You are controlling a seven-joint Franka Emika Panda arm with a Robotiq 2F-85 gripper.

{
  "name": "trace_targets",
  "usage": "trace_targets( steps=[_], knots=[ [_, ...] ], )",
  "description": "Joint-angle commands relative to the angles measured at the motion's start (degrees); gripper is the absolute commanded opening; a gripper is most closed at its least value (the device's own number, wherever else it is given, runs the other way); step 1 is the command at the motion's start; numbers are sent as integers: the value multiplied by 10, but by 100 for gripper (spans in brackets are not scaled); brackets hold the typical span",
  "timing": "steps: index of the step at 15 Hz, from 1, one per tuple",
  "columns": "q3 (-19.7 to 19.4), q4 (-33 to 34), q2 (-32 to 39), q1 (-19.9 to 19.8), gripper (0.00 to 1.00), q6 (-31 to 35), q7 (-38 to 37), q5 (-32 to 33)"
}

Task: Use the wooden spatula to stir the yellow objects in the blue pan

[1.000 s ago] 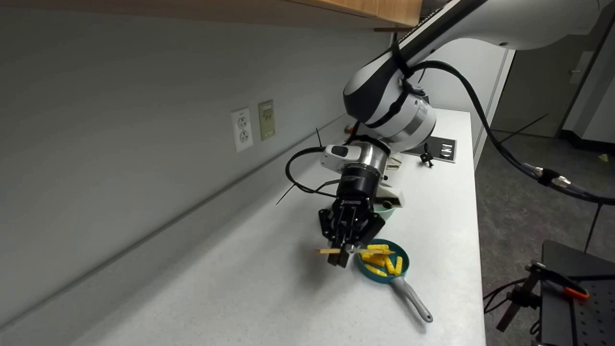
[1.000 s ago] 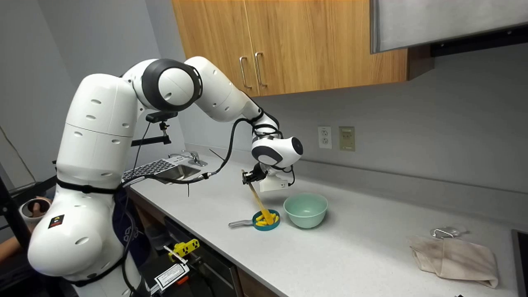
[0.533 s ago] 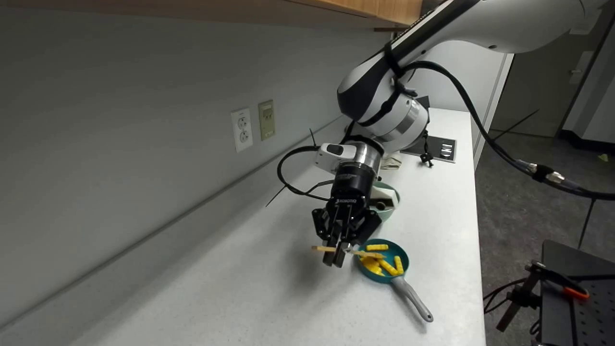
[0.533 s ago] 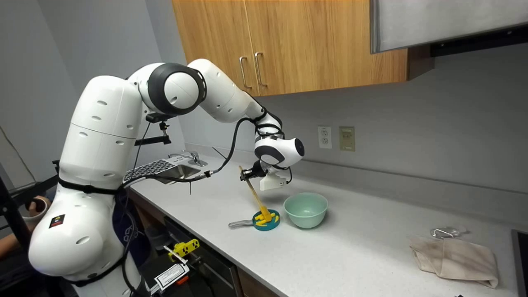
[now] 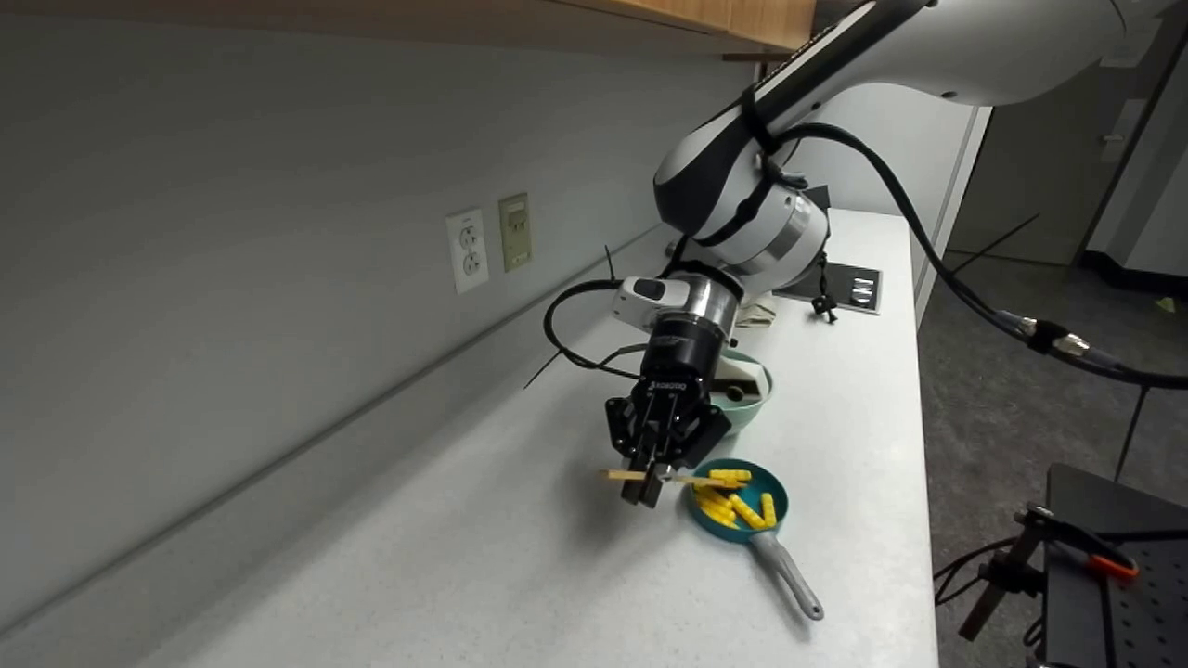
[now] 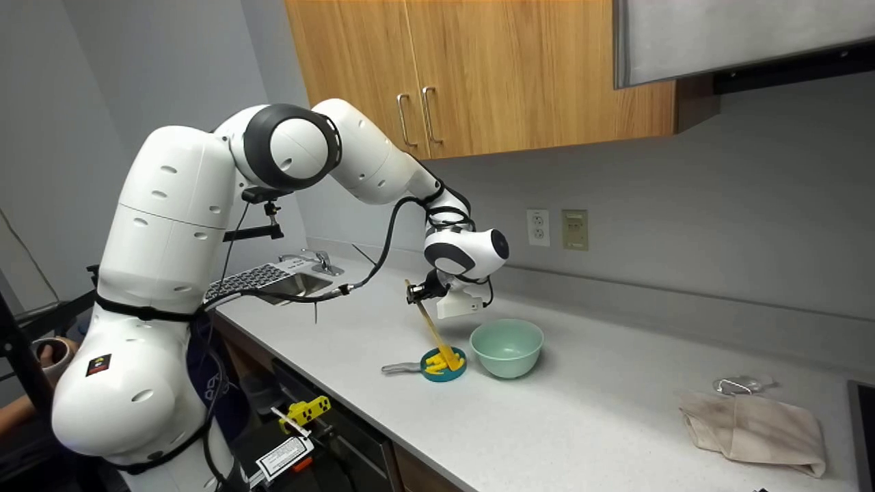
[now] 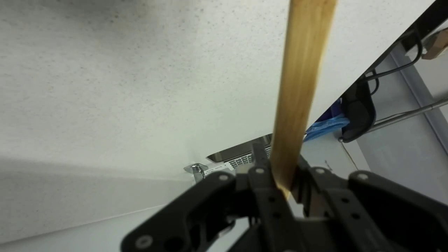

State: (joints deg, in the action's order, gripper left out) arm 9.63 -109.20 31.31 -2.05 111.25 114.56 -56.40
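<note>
- Gripper [image 5: 647,487]: pinching the wooden spatula [image 6: 431,326] by its handle; in the wrist view the wood is clamped between the black fingers [image 7: 268,206].
- Wooden spatula: tilted — the free end of the handle sticks up past the gripper, the broad end slopes down into the blue pan [image 5: 766,481].
- Yellow objects [image 5: 745,512]: lying in the pan, most of them toward one side; the spatula's broad end sits among them. Contact with the pan floor — cannot tell.
- Blue pan: resting level on the white counter [image 6: 581,410], grey handle [image 5: 787,575] pointing obliquely toward the front edge.
- Light teal bowl [image 6: 507,365]: upright, just beside the pan with a gap between, on the side away from the grey handle.
- Folded beige cloth [image 6: 755,434]: on the counter, well apart from pan and bowl.
- Wall [image 6: 683,225]: white outlet [image 6: 538,227] and beige plate [image 6: 575,229] side by side, wooden cabinet [image 6: 506,75] above.
- Sink [image 6: 305,282] with faucet [image 6: 321,260]: at one end of the counter.
</note>
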Motion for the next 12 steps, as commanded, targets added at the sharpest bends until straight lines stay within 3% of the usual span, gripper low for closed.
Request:
trace_targets(
  steps=[1,9,12],
  knots=[
    [-15,-2,1,13,4,24,9,-6],
    [-6,-1,-4,11,4,28,9,-26],
    [-3,1,-6,7,4,32,6,-60]
  ],
)
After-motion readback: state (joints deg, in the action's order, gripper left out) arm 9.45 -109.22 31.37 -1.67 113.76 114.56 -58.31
